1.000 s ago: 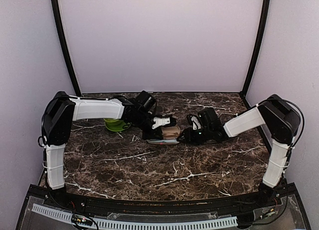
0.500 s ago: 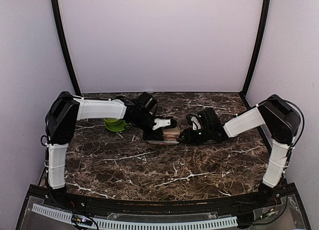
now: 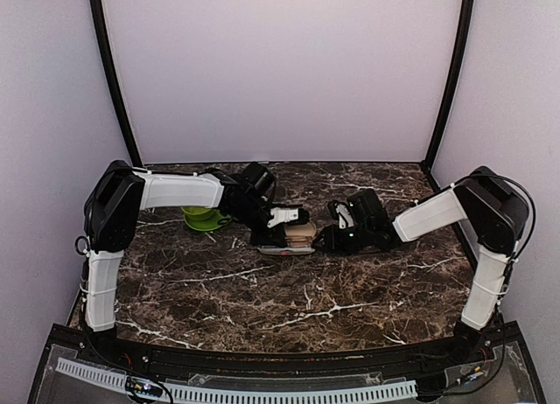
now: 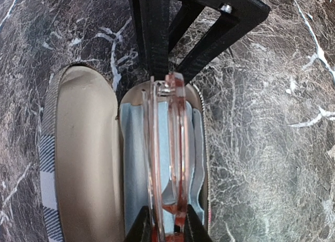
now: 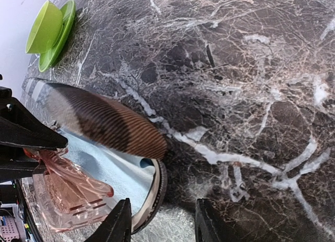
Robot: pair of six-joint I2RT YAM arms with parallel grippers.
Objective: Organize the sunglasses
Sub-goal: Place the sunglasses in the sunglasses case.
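Observation:
Pink translucent sunglasses (image 4: 167, 147), folded, stand on edge in the open glasses case (image 3: 289, 238), on its blue cloth (image 4: 133, 163). My left gripper (image 4: 166, 226) is shut on one end of the frame. The case's beige-lined lid (image 4: 84, 158) lies open beside the base. In the right wrist view the sunglasses (image 5: 68, 195) show at lower left under the striped lid (image 5: 104, 124). My right gripper (image 5: 163, 223) is open at the case's other end. One finger sits just inside the rim (image 5: 157, 192), the other out over the marble.
A green cup on a green saucer (image 3: 203, 218) stands behind the left arm, also at upper left (image 5: 49, 30) in the right wrist view. Dark marble tabletop (image 3: 289, 299) stretches toward the near edge. Black corner posts stand at the back.
The left arm's upper part has shifted slightly to the right. Both grippers stay at the case, and the sunglasses remain held.

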